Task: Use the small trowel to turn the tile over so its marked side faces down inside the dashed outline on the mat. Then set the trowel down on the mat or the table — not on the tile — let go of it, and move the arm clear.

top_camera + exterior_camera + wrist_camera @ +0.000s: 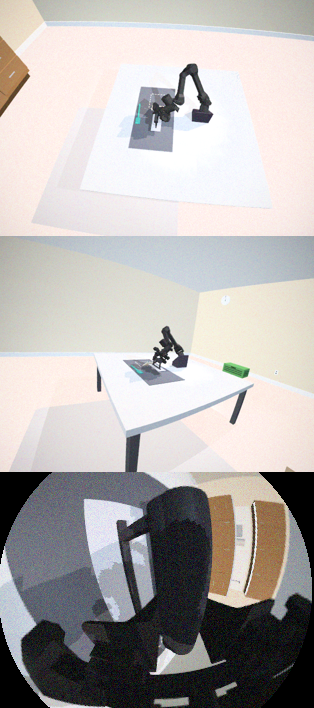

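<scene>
My gripper is shut on the small trowel, a dark tool with a thick rounded handle and a thin stem pointing down. It is low over the grey mat. The trowel's white flat blade has its far end at the tan tile. The dashed outline is just beyond it, partly hidden by the arm. I cannot tell which side of the tile faces up.
A teal tool lies on the mat's left edge. The arm's base stands right of the mat on the white table. A wooden drawer unit and a green crate stand on the floor.
</scene>
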Robot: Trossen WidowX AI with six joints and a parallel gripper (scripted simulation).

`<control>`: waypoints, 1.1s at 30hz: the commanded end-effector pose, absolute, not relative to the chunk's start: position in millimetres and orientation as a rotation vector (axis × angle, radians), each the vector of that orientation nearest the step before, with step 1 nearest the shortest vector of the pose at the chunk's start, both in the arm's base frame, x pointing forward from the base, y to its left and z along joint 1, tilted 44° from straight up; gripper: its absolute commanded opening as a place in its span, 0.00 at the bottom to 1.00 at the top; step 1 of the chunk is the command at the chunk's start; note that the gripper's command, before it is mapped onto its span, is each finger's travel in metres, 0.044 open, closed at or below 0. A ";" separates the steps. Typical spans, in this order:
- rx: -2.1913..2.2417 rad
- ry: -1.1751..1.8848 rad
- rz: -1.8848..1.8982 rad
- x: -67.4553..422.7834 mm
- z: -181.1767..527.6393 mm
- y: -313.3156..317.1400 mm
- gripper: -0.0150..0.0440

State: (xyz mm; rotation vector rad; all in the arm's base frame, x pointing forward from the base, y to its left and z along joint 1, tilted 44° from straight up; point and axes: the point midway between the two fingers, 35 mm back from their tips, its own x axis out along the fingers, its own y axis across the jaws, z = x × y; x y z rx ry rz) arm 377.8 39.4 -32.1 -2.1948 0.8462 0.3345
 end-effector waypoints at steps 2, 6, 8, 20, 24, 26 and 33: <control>-2.191 0.826 0.320 379.9 -17.7 43.2 0.25; -2.191 0.826 0.320 379.8 -9.7 41.1 0.25; -2.191 0.826 0.320 379.8 -5.8 39.7 0.25; -2.192 0.827 0.320 379.2 15.0 26.3 0.25; -2.193 0.827 0.320 379.0 20.7 20.3 0.25; -2.193 0.827 0.320 378.9 23.3 17.0 0.25; -2.194 0.828 0.320 378.4 30.7 4.5 0.25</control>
